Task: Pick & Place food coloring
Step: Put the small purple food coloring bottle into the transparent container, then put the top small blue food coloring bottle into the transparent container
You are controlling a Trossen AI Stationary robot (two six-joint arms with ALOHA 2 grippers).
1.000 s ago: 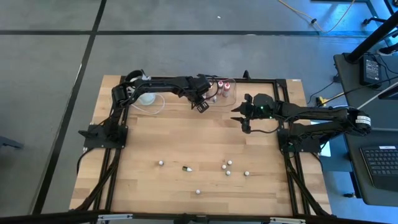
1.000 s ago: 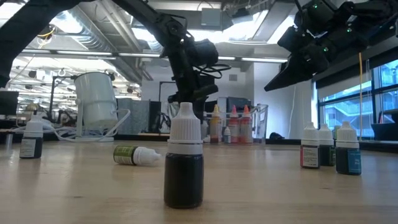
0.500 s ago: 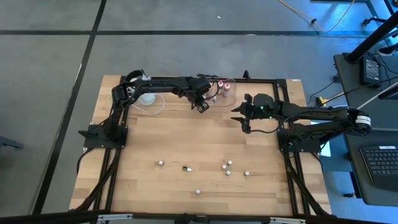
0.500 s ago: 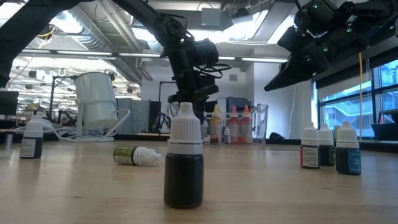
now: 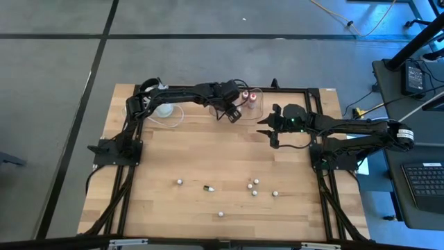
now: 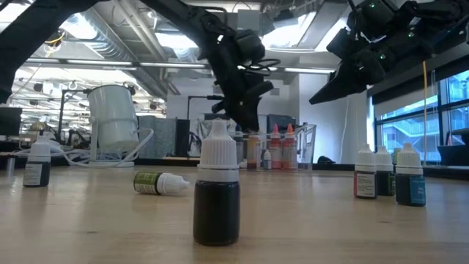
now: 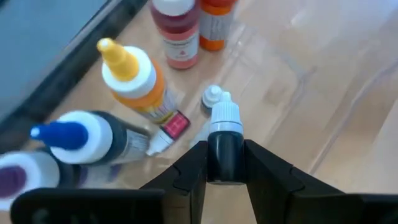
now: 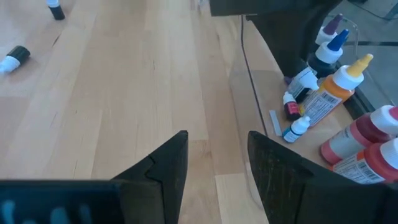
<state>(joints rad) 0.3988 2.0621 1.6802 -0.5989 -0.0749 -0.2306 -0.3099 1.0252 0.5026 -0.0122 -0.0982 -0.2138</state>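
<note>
Between the left gripper's [image 7: 225,163] fingers sits a dark bottle [image 7: 224,140], held over the tub [image 8: 249,93] where larger bottles [image 7: 134,78] already stand. Several small bottles [image 6: 217,192] remain on the table [image 5: 166,160], so much work is left. Only the wrist view reveals this grip. Beside it, the right gripper [image 8: 216,163] hangs part-open, empty.

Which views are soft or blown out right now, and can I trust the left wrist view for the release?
Left wrist view: the held bottle between the left gripper is sharp, the big bottles blurred. Low view: ceiling glare behind the arms, near bottle dark. High view: evenly lit.
</note>
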